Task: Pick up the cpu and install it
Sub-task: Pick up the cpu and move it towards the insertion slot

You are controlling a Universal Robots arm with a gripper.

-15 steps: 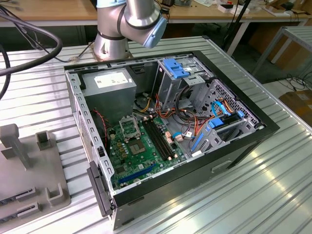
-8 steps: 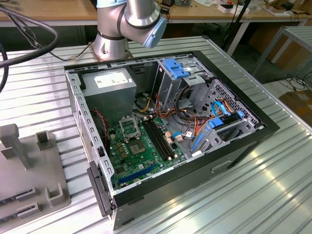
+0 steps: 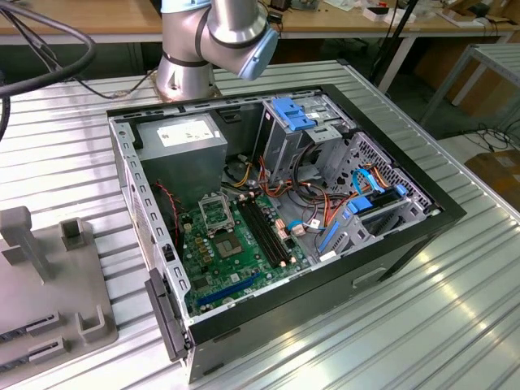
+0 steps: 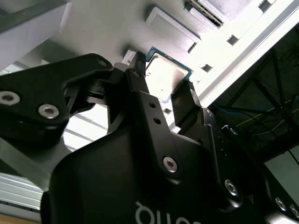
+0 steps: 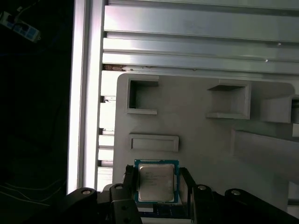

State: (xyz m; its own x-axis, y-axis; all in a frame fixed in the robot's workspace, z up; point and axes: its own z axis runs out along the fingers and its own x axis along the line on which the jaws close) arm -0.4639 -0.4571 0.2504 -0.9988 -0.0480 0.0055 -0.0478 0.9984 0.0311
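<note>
The gripper (image 5: 158,181) grips the cpu (image 5: 156,184) by two opposite edges, jaws narrow; the chip lies squarely between the fingertips (image 5: 131,179), metal top showing, raised above the grey tray (image 5: 205,149), near its rim.

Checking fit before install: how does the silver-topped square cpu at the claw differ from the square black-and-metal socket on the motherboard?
The silver-topped square cpu has a plain closed metal top; the square black-and-metal socket is a frame around a dark middle. The cpu is at the claw, over the grey moulded tray; the socket sits on the green motherboard inside the black computer case. Both are square and flat.
</note>
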